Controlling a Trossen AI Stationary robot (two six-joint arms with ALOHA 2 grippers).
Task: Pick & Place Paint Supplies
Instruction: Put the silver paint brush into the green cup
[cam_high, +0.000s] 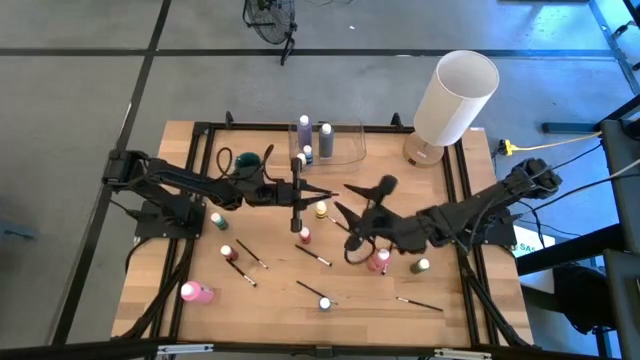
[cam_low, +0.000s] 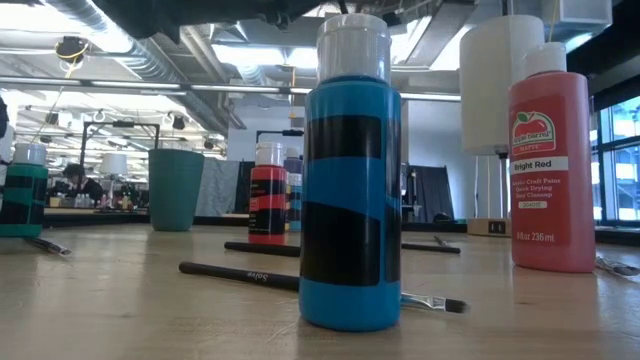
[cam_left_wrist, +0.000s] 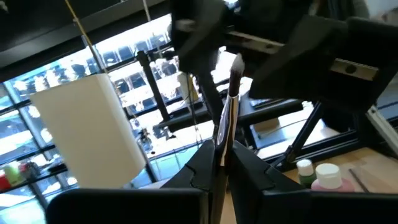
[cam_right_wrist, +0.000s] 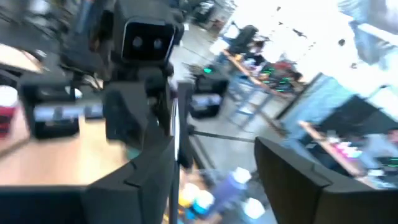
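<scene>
Right now the robot looks to be in the middle of passing a thin dark-handled paintbrush (cam_high: 297, 195) from one arm to the other. The left gripper (cam_high: 300, 193) is pinched tight on the brush and holds it up above the middle of the wooden table (cam_high: 200, 260). In the left wrist view the brush (cam_left_wrist: 226, 118) sticks out from between the two dark fingers (cam_left_wrist: 199, 163). The right gripper (cam_high: 343, 212) is just beside it, with its jaws spread wide and nothing in them.

I think the handover is done, or nearly done. The next move calls for the left arm to carry the brush to the green cup at the back left of the table. It should keep a firm pinch, because a thin brush can twist or slip. The right arm needs to back away so the two arms do not bump.

Lots of paint things wait on the table. A pink paint bottle with a pale cap (cam_high: 196, 292) lies on its side near the front left corner. Other small bottles and thin brushes are spread around the middle and front. In the low view, a blue bottle with a black label and white cap (cam_low: 350, 175) stands up close, with a dark brush (cam_low: 320, 285) lying behind it and a red bottle (cam_low: 551, 165) to one side. A tall white tube (cam_high: 455, 98) stands at the back right.
</scene>
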